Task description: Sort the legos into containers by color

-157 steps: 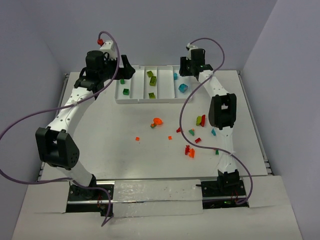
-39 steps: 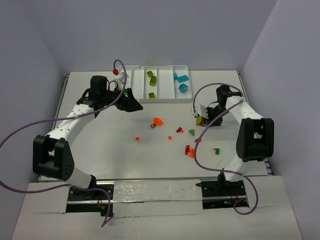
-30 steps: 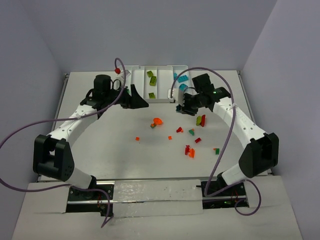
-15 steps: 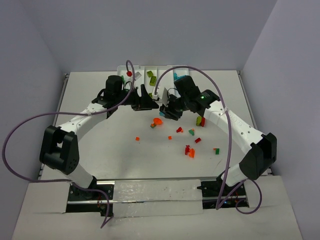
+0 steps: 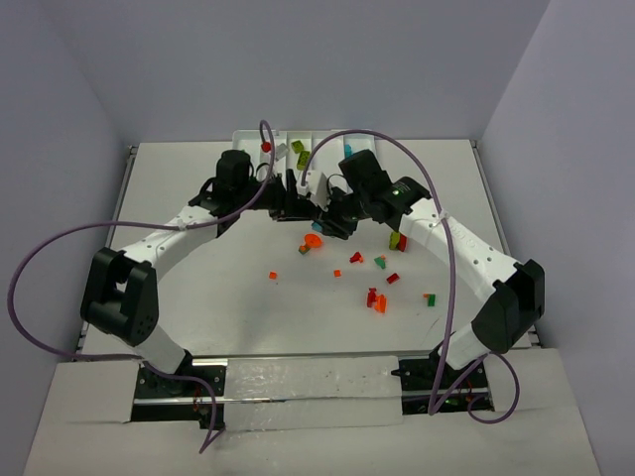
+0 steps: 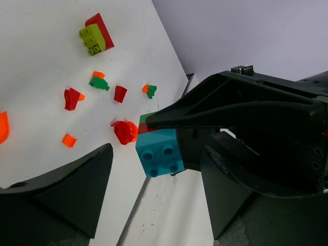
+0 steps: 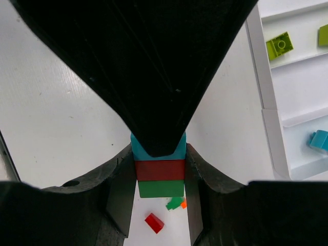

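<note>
Nearest me, loose legos are scattered on the counter (image 5: 298,327): a red and orange cluster (image 5: 376,299), an orange piece (image 5: 314,241) and a lime-and-red stack (image 5: 398,239), none of them sorted yet.

Just beyond them the two arms now meet at mid-counter. A second ago they were well apart, the left one by the tray's left end and the right one out over the right-hand scatter. The right gripper (image 7: 159,159) is pinching a three-layer stack (image 7: 159,170), teal over red over green, and holds it up off the counter. The left gripper (image 6: 156,154) has come in to face it. Its jaws are spread on either side of the teal end and have begun to narrow, but do not appear to touch it yet.

I take this as the start of pulling the stack apart, so each colour can go its own way.

Farthest back is the white tray (image 7: 302,89), with a lime brick (image 7: 279,45) in one compartment and a teal brick (image 7: 319,139) in another.
</note>
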